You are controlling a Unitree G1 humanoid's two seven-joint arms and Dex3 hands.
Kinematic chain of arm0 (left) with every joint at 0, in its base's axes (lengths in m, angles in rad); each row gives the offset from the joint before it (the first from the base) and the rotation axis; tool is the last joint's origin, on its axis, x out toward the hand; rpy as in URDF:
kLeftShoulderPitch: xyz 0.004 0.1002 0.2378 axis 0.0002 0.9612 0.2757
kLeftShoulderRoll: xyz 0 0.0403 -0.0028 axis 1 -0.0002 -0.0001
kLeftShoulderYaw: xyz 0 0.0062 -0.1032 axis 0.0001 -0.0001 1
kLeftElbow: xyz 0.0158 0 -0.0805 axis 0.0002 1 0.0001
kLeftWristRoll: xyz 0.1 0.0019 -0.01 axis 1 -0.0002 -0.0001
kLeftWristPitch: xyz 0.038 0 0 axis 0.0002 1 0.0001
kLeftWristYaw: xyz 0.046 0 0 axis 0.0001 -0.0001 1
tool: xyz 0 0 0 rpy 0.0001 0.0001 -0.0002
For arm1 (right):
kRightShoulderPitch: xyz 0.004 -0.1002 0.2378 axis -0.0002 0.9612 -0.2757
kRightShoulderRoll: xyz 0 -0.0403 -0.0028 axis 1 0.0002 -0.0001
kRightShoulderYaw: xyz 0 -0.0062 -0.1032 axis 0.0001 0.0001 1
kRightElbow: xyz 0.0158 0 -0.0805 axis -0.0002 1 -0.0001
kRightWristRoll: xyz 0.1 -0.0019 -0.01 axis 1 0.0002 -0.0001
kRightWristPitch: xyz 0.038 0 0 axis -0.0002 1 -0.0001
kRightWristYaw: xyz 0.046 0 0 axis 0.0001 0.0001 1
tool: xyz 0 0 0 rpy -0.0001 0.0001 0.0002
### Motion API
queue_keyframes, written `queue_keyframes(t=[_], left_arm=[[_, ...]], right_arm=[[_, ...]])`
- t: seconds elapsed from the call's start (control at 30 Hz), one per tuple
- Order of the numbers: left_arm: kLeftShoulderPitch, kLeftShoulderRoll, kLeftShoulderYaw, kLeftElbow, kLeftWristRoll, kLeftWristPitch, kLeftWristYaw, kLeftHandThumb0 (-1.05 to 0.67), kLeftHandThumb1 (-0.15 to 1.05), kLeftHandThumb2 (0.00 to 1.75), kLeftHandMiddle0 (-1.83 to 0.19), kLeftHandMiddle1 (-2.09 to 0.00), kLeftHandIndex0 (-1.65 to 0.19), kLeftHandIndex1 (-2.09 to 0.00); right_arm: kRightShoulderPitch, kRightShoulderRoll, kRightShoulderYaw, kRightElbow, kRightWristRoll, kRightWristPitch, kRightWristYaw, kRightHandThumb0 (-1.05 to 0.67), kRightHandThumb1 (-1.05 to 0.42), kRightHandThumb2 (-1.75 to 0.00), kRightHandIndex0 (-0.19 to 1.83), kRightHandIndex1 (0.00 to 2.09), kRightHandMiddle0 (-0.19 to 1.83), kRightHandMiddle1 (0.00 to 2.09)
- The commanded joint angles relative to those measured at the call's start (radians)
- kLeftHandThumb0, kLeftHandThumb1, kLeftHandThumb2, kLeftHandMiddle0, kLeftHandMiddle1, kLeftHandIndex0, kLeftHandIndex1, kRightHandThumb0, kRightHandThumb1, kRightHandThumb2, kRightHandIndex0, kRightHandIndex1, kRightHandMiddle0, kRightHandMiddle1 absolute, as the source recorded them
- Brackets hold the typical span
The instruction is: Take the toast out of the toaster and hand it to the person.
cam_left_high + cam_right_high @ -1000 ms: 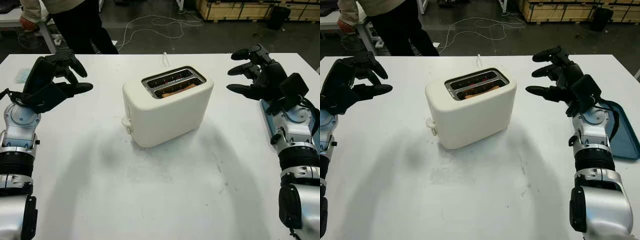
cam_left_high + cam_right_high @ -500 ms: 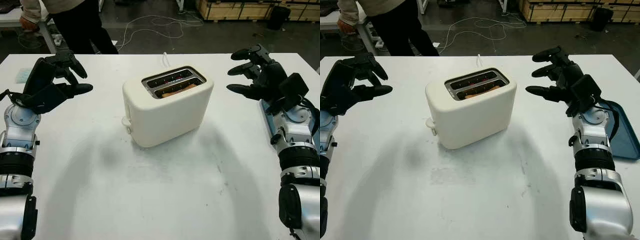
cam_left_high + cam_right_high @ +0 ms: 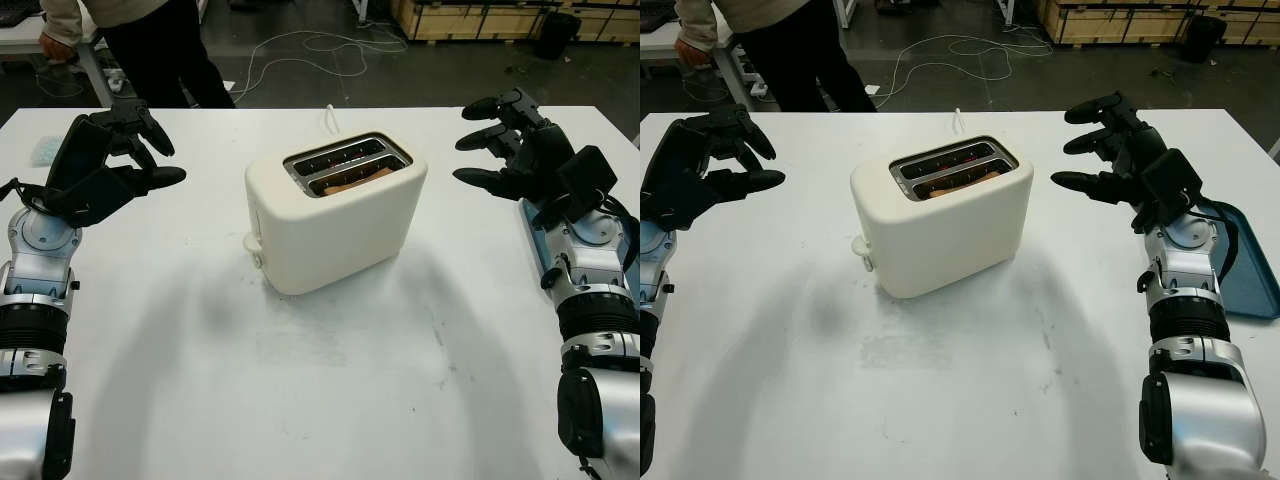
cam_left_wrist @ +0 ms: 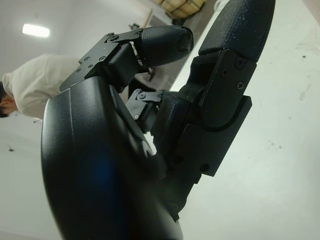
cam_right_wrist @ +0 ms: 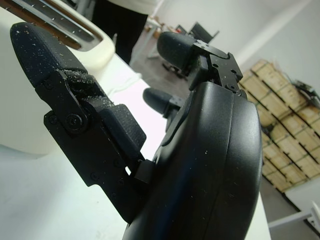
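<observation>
Waiting stage: nothing is being grasped; the task is sitting at its very beginning, judging by how things are lying.
Toaster [image 3: 335, 210]: cream two-slot body standing at the middle of the white bench [image 3: 330, 400], its lever knob pointing toward 8 o'clock.
Toast [image 3: 352, 179]: a brown slice is sitting low in the nearer slot, its top edge barely showing at the slot mouth; the farther slot is looking dark.
Left hand [image 3: 105, 160]: hanging above the bench at 9 o'clock of the toaster, well apart from it, released and grasping nothing.
Right hand [image 3: 510, 150]: hanging at 3 o'clock of the toaster, near but apart from it, released and grasping nothing, its fingers [image 5: 47, 65] pointing toward the toaster's side.
Person [image 3: 160, 45]: standing past the bench's far edge at about 11 o'clock, dark trousers and a light top showing; a hand [image 3: 55, 47] is hanging by a side table.
Other items: a blue tray [image 3: 1240, 260] is lying at the bench's right edge behind the right arm; a white cord [image 3: 330, 118] is trailing off the far edge behind the toaster.
Done so far: no step is looking complete.
Left to do: reaching over the slot, pinching the slice, lifting it clear, carrying it toward 11 o'clock and passing it over.
Likely snag: the slice is sitting deep, so little edge is offering itself for a pinch.
</observation>
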Motion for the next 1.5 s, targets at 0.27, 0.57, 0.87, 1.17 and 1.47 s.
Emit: queue_keyframes(t=[0.27, 0.57, 0.87, 1.17, 1.47], left_arm=[[-0.012, 0.002, -0.006, -0.023, 0.003, 0.017, 0.002, -1.05, 0.85, 0.01, -0.69, -1.53, -0.64, -1.52], [-0.012, 0.002, -0.005, -0.01, 0.001, 0.007, -0.001, -1.05, 0.85, 0.0, -0.68, -1.52, -0.61, -1.53], [-0.008, -0.003, -0.001, -0.015, -0.01, 0.01, -0.005, -1.05, 0.84, 0.0, -0.67, -1.54, -0.62, -1.53], [-0.009, -0.001, -0.002, -0.007, -0.006, -0.002, -0.001, -1.05, 0.85, 0.0, -0.68, -1.53, -0.62, -1.52], [-0.011, -0.002, -0.002, -0.009, -0.007, 0.006, -0.001, -1.05, 0.85, 0.0, -0.69, -1.51, -0.62, -1.52]], right_arm=[[0.001, -0.002, -0.001, -0.015, 0.0, -0.004, -0.006, -1.05, -0.62, 0.0, 0.0, 1.5, 0.06, 1.34], [0.0, -0.001, -0.003, -0.005, 0.001, -0.019, -0.005, -1.05, -0.62, 0.0, 0.0, 1.5, 0.06, 1.34], [-0.001, -0.002, -0.005, -0.001, 0.004, -0.011, 0.0, -1.05, -0.63, -0.01, 0.0, 1.51, 0.07, 1.34], [-0.001, 0.001, -0.008, 0.002, 0.011, -0.019, 0.007, -1.05, -0.63, 0.0, 0.0, 1.52, 0.07, 1.33], [0.0, 0.0, -0.008, 0.002, 0.009, -0.02, 0.006, -1.05, -0.62, 0.0, 0.0, 1.51, 0.07, 1.33]])
